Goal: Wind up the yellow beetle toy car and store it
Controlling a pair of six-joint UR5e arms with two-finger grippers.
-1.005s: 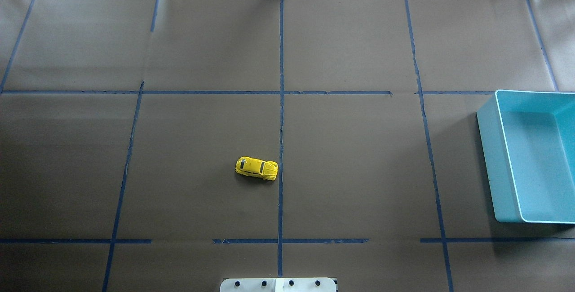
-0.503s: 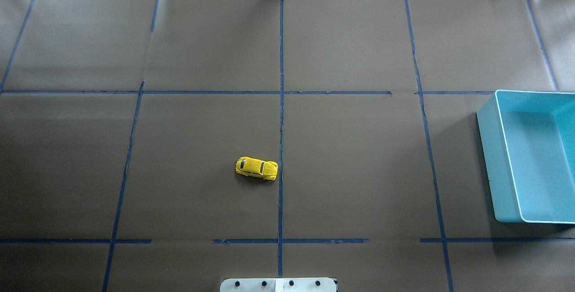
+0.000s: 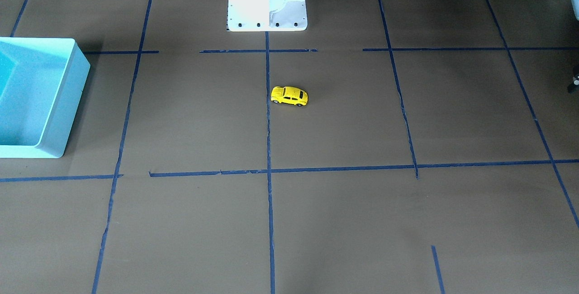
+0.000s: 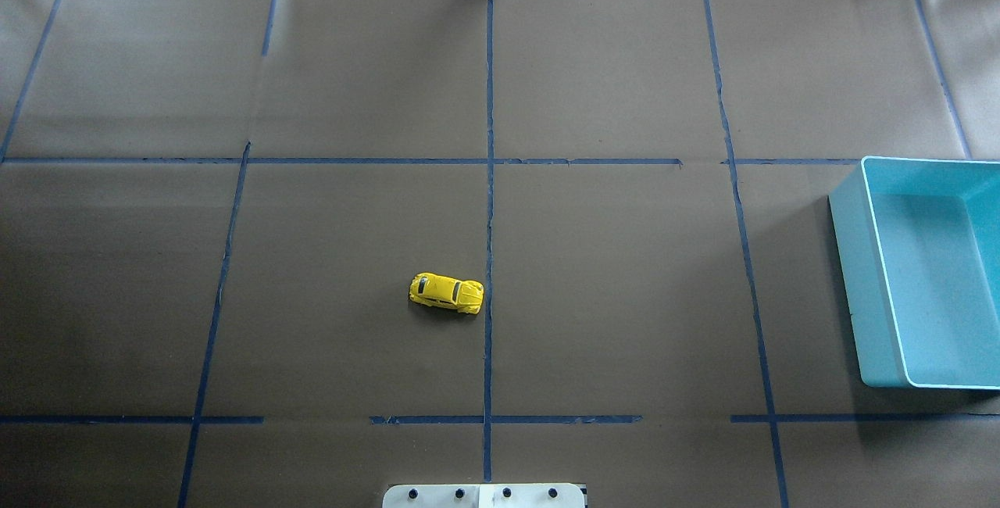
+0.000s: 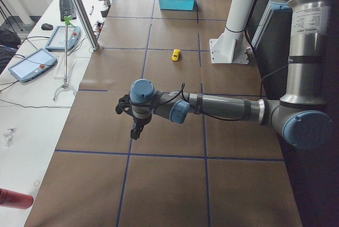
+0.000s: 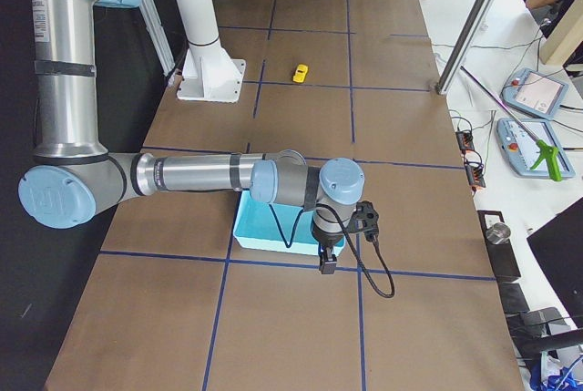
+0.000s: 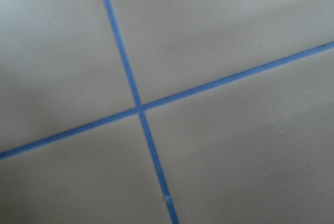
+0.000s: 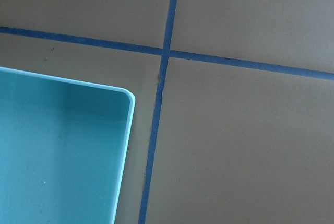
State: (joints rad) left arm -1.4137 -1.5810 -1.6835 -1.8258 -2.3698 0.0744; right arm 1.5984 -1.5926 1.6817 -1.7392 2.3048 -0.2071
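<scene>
Brown paper covers our table (image 4: 351, 86), crossed by blue tape lines (image 4: 489, 180). At the left end our left gripper (image 5: 135, 133) hangs above a tape crossing; we cannot tell how wide it stands. The yellow beetle toy car (image 4: 446, 293) sits on its wheels just left of the centre line, touched by nothing. Further right stands the turquoise bin (image 4: 848, 273), our right gripper (image 6: 326, 262) hovering by its corner, its opening likewise unclear.
</scene>
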